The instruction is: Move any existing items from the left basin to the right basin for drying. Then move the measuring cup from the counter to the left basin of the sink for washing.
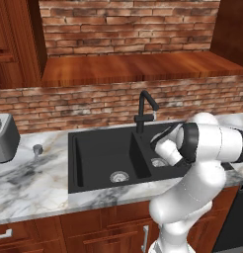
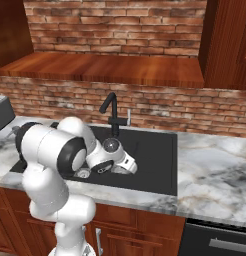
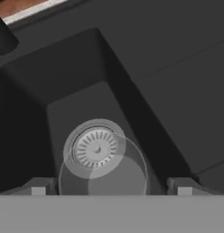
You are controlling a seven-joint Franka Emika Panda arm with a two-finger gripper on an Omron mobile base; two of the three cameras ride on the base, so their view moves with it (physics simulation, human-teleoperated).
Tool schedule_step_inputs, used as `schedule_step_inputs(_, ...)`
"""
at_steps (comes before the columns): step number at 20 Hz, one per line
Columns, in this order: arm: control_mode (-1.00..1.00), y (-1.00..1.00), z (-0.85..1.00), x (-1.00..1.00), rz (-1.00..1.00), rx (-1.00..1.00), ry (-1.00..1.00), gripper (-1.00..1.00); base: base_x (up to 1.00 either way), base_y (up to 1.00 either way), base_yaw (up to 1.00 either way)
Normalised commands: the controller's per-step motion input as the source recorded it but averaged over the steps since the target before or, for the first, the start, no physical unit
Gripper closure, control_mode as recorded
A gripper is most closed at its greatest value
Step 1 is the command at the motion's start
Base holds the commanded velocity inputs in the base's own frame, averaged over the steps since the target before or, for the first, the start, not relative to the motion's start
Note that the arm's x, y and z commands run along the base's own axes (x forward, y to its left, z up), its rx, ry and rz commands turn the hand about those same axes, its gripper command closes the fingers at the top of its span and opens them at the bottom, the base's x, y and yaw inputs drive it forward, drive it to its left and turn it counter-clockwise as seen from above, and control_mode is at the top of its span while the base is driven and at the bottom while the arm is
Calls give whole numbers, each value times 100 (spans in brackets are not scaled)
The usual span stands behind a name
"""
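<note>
One step looks finished: the fingers (image 3: 111,187) stand spread around the clear cup (image 3: 103,172) in the right basin (image 3: 63,113), so next comes fetching the measuring cup (image 1: 38,148) from the counter (image 1: 29,190).

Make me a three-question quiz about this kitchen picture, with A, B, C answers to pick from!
1. Where is the clear cup?
A. on the toaster
B. in the right basin, by its drain
C. on the wooden shelf

2. What colour is the sink?
A. black
B. white
C. red

3. How do the gripper jaws stand?
A. shut on the faucet
B. shut on the measuring cup
C. wide open, with the clear cup between them

Answers:
1 B, the hand view shows it on the narrow basin's floor, overlapping the silver drain.
2 A, both basins are matte black.
3 C, the fingertips stand clear of the cup's sides.
</note>
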Motion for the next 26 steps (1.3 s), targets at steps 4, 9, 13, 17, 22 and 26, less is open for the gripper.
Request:
schedule_step_inputs(4,-100,0,60,-25,1,0,-10,-100,0,0,0)
schedule_step_inputs(9,-100,0,69,-17,0,0,-6,-100,0,0,0)
schedule_step_inputs(13,-100,0,85,-2,0,0,-3,-100,0,0,0)
schedule_step_inputs(17,-100,1,84,-2,0,-1,0,-100,0,0,0)
schedule_step_inputs(22,-100,3,64,-14,0,-1,0,-100,0,0,0)
schedule_step_inputs(26,-100,10,56,-25,0,0,0,-100,0,0,0)
